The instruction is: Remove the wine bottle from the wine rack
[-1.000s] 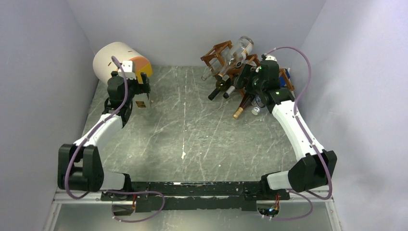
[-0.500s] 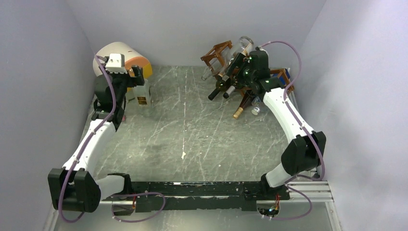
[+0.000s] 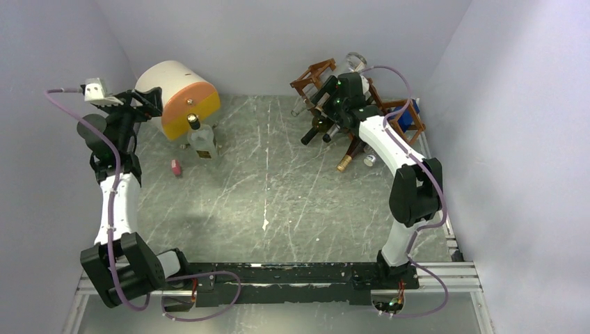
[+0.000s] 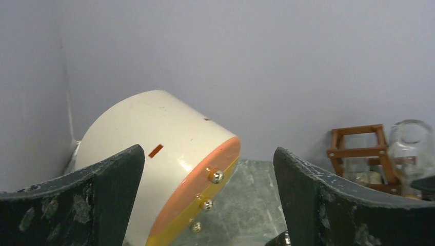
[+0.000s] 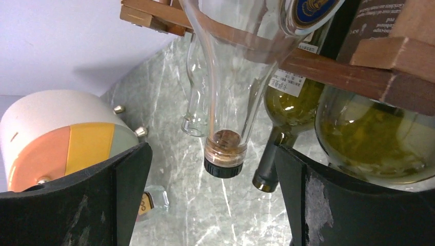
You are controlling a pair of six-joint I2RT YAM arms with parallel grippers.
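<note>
The wine rack (image 3: 321, 78), a reddish-brown wooden lattice, stands at the back right with several wine bottles lying in it. Their dark necks (image 3: 314, 132) stick out toward the table's middle. My right gripper (image 3: 332, 103) hovers over the rack's front, open. In the right wrist view the corked neck of a clear wine bottle (image 5: 224, 154) hangs between and beyond the spread fingers of the right gripper (image 5: 210, 171), untouched. Green bottles (image 5: 295, 110) lie beside it under a rack bar (image 5: 328, 66). My left gripper (image 3: 149, 101) is raised at the far left, open and empty (image 4: 208, 159).
A white-and-orange cylinder (image 3: 177, 94) lies at the back left. A small square clear bottle (image 3: 202, 142) stands in front of it, and a small pink piece (image 3: 176, 167) lies nearby. A gold-capped bottle neck (image 3: 344, 163) pokes out low by the rack. Walls close in on three sides.
My left gripper has lifted and swung left, away from the small square bottle, which now stands alone. My right arm has stretched further left over the rack's front.
</note>
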